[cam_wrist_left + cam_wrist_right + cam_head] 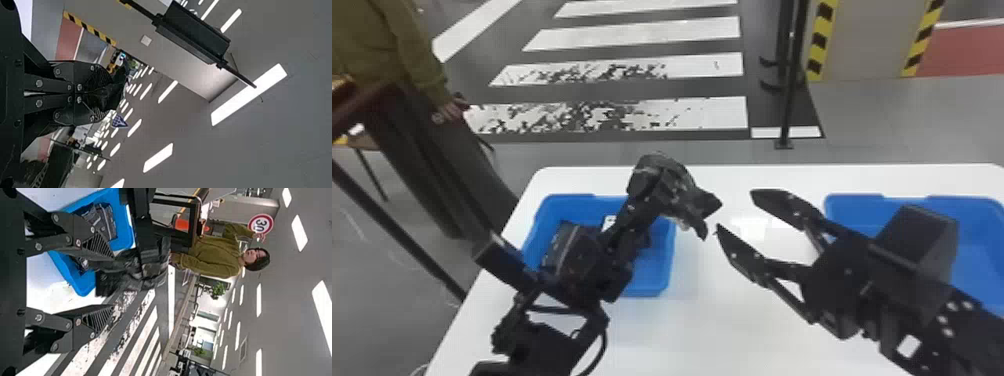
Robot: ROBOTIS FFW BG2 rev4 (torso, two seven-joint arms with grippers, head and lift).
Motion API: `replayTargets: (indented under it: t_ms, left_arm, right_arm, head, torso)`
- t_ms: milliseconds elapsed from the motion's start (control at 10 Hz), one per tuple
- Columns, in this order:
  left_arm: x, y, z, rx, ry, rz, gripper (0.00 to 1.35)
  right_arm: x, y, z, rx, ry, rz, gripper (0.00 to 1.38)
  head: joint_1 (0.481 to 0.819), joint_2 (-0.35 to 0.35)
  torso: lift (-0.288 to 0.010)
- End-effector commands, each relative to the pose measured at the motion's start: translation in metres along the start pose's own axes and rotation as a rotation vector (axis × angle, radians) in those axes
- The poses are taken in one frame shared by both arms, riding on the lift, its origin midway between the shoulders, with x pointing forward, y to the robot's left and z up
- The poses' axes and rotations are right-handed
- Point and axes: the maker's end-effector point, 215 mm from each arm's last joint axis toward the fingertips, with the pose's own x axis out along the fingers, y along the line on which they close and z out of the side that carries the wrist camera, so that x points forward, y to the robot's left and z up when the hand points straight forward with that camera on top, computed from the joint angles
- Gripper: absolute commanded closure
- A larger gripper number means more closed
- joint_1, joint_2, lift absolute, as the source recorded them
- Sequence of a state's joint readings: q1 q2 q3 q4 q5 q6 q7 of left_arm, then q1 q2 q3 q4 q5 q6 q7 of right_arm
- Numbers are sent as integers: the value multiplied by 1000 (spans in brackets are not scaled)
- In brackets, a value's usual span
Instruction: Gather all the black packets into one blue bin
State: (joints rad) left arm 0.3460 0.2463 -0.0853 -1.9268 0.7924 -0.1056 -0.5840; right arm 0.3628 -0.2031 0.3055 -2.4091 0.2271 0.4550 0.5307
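Observation:
My left gripper (689,212) is raised above the inner edge of the left blue bin (666,267). In the left wrist view my left gripper (107,93) is shut on a dark, glossy black packet (120,87), which sticks out past the tips. Facing it from the right, my right gripper (734,211) stands open over the table, apart from the left one. The right wrist view has my right gripper (112,282) with nothing between its parted fingers. Black packets (102,223) lie in the left bin, partly covered by my left arm.
The second blue bin (977,260) stands at the right on the white table (732,320), partly behind my right arm. A small white piece (610,220) shows in the left bin. A dark post (787,100) stands beyond the table.

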Motion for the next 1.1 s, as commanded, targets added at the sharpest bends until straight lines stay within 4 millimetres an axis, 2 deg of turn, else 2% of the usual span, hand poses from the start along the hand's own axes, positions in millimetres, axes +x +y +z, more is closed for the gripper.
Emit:
replayTargets:
  t_ms: [0,200,300,500,600,700,800,900,1000]
  left_arm:
    - [-15,29,9,98,34,45,1211]
    - [-48,84,15,243,118,143,1211]
    - [-67,114,23,305,149,204,1211]
    - [-98,175,17,368,289,302,1193]
    - [-104,201,17,421,338,335,1116]
    - [-106,218,5,385,382,356,917]
    - [-110,229,6,403,393,376,501]
    - [-116,234,7,419,395,393,160]
    - [-123,233,9,441,389,398,81]
  right_arm:
    - [-23,-29,-28,59,37,-80,150]
    - [-72,-70,-72,126,79,-215,151]
    - [-95,-81,-91,142,117,-266,153]
    - [-119,-78,-121,176,184,-299,154]
    - [-129,-76,-131,177,208,-311,154]
    - [-140,-75,-136,189,204,-331,154]
    - [-163,-83,-150,228,201,-393,154]
    - [-179,-86,-165,287,182,-433,154]
    - [-194,-83,-186,375,156,-469,154]
  head:
    - [695,169]
    - [695,152]
    - [695,137]
    - [695,137]
    - [695,153]
    - [695,165]
    - [695,177]
    - [695,172]
    - [695,160]
  torso:
    - [-110]
    - [-110]
    - [-110]
    - [-110]
    - [-110]
    - [-110]
    - [-110]
    - [-110]
    - [-110]
